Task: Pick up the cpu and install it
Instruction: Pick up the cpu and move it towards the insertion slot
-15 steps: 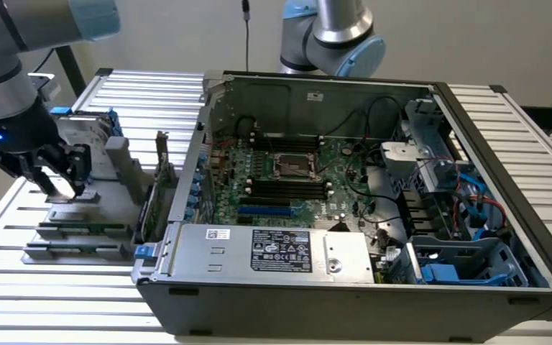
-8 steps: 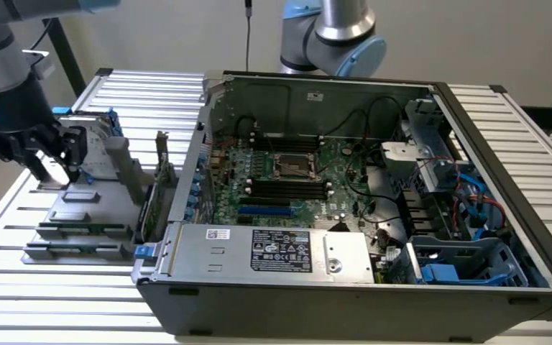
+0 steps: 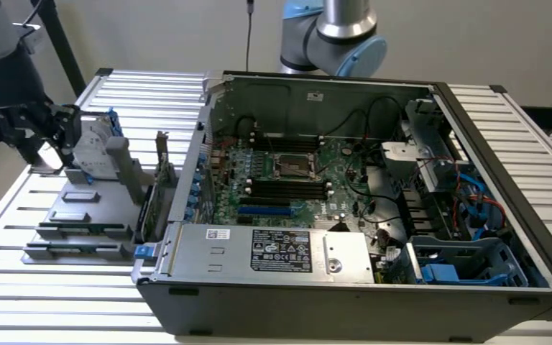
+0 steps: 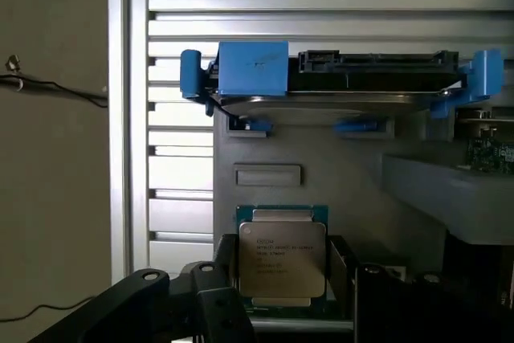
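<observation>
Cpu [image 4: 281,256] sits right under gripper [image 3: 54,144], at 9 o'clock of the case [image 3: 353,305], exterior view; gripper's clamped on.

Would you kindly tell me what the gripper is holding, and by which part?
The gripper holds the chip by two opposite edges, above the grey tray.

The arm [image 3: 345,18] is showing silver-grey tubes and pale blue joint caps [image 3: 367,57]. The gripper [image 3: 57,147] is looking black, with round pins [image 4: 148,276].
</observation>
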Robot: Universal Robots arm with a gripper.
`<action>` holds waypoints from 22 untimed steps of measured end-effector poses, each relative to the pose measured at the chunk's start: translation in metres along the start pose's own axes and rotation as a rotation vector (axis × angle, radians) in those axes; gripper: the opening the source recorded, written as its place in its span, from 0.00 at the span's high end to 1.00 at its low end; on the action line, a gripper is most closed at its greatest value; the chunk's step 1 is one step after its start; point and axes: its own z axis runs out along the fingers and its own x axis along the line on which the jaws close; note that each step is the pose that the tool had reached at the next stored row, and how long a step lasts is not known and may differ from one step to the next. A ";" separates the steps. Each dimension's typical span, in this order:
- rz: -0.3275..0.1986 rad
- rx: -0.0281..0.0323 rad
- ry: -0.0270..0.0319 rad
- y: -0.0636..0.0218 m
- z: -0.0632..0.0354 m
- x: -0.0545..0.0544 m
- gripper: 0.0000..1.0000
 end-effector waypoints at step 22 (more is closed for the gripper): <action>-0.012 -0.0024 0.0142 0.0012 -0.0902 -0.064 0.45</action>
